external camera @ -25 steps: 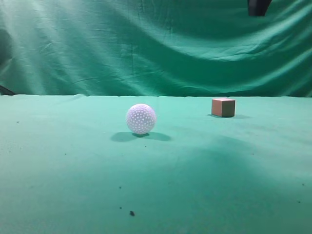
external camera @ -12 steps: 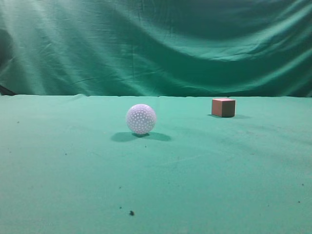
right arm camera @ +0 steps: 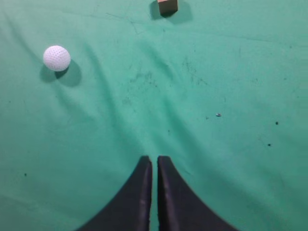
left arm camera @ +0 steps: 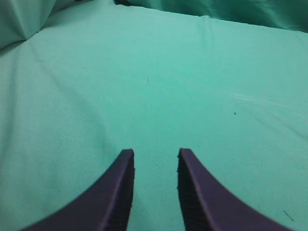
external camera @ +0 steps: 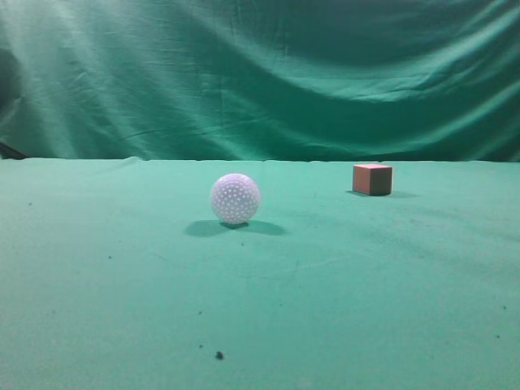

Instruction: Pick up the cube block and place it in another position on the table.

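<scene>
The cube block is a small reddish-brown cube with a pinkish top. It rests on the green table at the far right. It also shows at the top edge of the right wrist view. My right gripper is shut and empty, high above the table and well short of the cube. My left gripper is open and empty over bare cloth. Neither gripper shows in the exterior view.
A white dimpled ball sits near the table's middle, left of the cube; it also shows in the right wrist view. A wrinkled green curtain hangs behind the table. Small dark specks dot the cloth.
A dark arm part at the top right of the exterior view one second ago has left the frame. The large shadow on the near cloth has gone. Cube and ball have not moved.
</scene>
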`<move>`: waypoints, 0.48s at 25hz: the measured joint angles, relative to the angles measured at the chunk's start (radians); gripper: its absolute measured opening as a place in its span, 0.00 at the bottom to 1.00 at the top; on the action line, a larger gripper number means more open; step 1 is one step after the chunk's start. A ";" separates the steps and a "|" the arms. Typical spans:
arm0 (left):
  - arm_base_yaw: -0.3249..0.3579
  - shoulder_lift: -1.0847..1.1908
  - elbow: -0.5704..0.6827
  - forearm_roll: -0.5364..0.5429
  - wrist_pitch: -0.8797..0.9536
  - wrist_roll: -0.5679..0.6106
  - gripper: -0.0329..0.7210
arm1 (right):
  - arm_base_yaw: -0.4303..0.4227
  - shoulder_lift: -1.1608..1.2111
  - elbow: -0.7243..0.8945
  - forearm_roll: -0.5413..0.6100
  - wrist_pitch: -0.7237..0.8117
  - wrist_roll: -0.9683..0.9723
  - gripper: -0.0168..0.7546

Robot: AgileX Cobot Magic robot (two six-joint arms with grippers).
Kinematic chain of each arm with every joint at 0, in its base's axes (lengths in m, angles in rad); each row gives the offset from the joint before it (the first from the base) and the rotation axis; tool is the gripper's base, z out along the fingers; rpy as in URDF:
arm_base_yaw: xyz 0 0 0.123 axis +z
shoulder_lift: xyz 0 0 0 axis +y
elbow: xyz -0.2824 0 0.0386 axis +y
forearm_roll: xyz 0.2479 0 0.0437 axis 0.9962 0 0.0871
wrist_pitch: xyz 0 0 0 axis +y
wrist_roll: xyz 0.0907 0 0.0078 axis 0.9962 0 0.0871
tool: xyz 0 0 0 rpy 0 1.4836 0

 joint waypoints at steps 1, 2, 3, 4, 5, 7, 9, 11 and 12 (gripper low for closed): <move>0.000 0.000 0.000 0.000 0.000 0.000 0.39 | 0.002 -0.002 0.007 -0.011 -0.015 -0.010 0.02; 0.000 0.000 0.000 0.000 0.000 0.000 0.39 | 0.002 -0.004 0.021 -0.019 -0.040 -0.013 0.02; 0.000 0.000 0.000 0.000 0.000 0.000 0.39 | 0.002 -0.009 0.038 -0.028 -0.075 -0.016 0.02; 0.000 0.000 0.000 0.000 0.000 0.000 0.39 | 0.002 -0.024 0.068 -0.037 -0.126 -0.019 0.02; 0.000 0.000 0.000 0.000 0.000 0.000 0.39 | 0.000 -0.045 0.106 -0.046 -0.184 -0.021 0.02; 0.000 0.000 0.000 0.000 0.000 0.000 0.39 | -0.028 -0.101 0.190 -0.048 -0.298 -0.023 0.02; 0.000 0.000 0.000 0.000 0.000 0.000 0.39 | -0.076 -0.182 0.295 -0.048 -0.400 -0.023 0.02; 0.000 0.000 0.000 0.000 0.000 0.000 0.39 | -0.140 -0.268 0.394 -0.049 -0.470 -0.023 0.02; 0.000 0.000 0.000 0.000 0.000 0.000 0.39 | -0.172 -0.316 0.448 -0.051 -0.507 -0.023 0.02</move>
